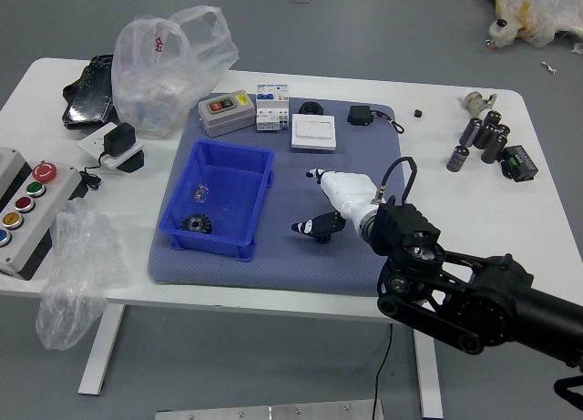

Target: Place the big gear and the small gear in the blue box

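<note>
My right hand (308, 200) is over the mat, right of the blue box, fingers and thumb apart with nothing between them. Just under its thumb, the small black gear (323, 240) lies on the grey-blue mat, mostly covered by the hand. Inside the blue box (259, 208), the big black gear (197, 223) rests near the lower left corner. A small metallic-looking piece (200, 193) lies above that gear in the box. No left hand shows.
Behind the box stand a grey device (227, 114), a white module (272, 107) and a white square unit (313, 133). Plastic bags (164, 78) and a button panel (32, 215) are at left. Dark cylinders (483, 138) stand at right.
</note>
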Robot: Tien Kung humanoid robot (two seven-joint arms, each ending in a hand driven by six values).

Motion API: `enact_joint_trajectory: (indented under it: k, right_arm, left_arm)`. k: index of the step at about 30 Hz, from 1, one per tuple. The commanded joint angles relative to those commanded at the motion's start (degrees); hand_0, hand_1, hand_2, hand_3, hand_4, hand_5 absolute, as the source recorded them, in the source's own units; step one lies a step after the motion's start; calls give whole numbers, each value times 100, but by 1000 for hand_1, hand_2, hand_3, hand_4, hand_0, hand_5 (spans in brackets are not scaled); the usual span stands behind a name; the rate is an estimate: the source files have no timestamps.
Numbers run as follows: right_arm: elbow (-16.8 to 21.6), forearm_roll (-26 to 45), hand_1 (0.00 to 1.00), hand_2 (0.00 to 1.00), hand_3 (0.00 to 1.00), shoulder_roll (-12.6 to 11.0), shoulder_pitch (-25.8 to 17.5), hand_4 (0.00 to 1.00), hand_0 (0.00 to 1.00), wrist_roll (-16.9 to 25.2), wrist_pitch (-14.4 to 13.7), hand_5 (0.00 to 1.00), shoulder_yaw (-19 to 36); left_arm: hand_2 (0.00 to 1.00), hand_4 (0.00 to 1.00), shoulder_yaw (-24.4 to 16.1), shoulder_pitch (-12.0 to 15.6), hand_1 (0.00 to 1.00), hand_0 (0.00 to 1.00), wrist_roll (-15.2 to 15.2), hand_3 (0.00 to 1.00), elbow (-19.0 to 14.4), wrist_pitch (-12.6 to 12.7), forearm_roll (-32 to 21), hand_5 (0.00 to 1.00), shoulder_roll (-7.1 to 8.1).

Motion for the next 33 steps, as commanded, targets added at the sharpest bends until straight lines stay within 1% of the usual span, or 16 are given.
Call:
enact_joint_trajectory:
  k: [4, 5, 10, 11, 16, 17, 22, 23, 28, 29, 33]
  right_arm:
    - [91, -23, 322, 821, 857, -104, -85, 964, 183, 0, 81, 477, 48]
    - [107, -17, 317, 776, 837, -130, -112, 952, 180, 0, 94, 436, 53]
    - [136, 18, 317, 776, 837, -206, -199, 952, 180, 0, 154, 436, 30]
    - [142, 20, 317, 759, 814, -214, -208, 888, 181, 0, 156, 259, 20]
    - [154, 58, 317, 759, 814, -231, -219, 888, 181, 0, 149, 259, -36]
    - [152, 70, 313, 689, 764, -232, -218, 825, 180, 0, 146, 212, -49]
    - [107, 129, 313, 689, 764, -229, -211, 825, 180, 0, 157, 212, -126]
    - [97, 141, 306, 561, 644, -228, -210, 631, 180, 0, 154, 75, -142]
    - [76, 153, 306, 561, 644, -226, -200, 631, 180, 0, 72, 75, -190]
    - [73, 159, 291, 434, 469, -226, -197, 585, 179, 0, 53, 2, -197]
    - [64, 201, 291, 434, 469, -225, -186, 585, 179, 0, -12, 2, -228]
  left_arm:
    - [644, 781, 1, -2, 647, 667, -2, 765, 0, 1, -4, 784, -2]
    - [644, 780, -1, -1, 647, 667, -1, 765, 1, 2, -4, 782, -2]
    - [644, 780, -4, 2, 647, 667, 0, 765, 0, 3, -3, 782, -3]
    - [644, 778, -7, 2, 647, 667, 2, 764, 0, 3, 1, 779, -3]
    - [644, 778, -19, 1, 647, 667, 8, 764, -1, -1, 27, 779, -7]
    - [644, 778, -21, 1, 647, 667, 8, 764, -1, -1, 30, 777, -8]
    - [644, 778, -19, -1, 647, 667, 3, 764, 0, -2, 26, 777, -9]
    - [644, 777, -16, -3, 647, 667, 0, 764, 0, -1, 22, 777, -9]
    - [644, 777, -6, -7, 647, 667, -11, 764, 0, 1, 4, 777, -6]
    - [642, 777, 2, -7, 647, 665, -22, 763, -1, 6, -4, 777, -6]
    - [642, 777, 40, -8, 647, 665, -123, 763, -2, 45, -56, 777, -6]
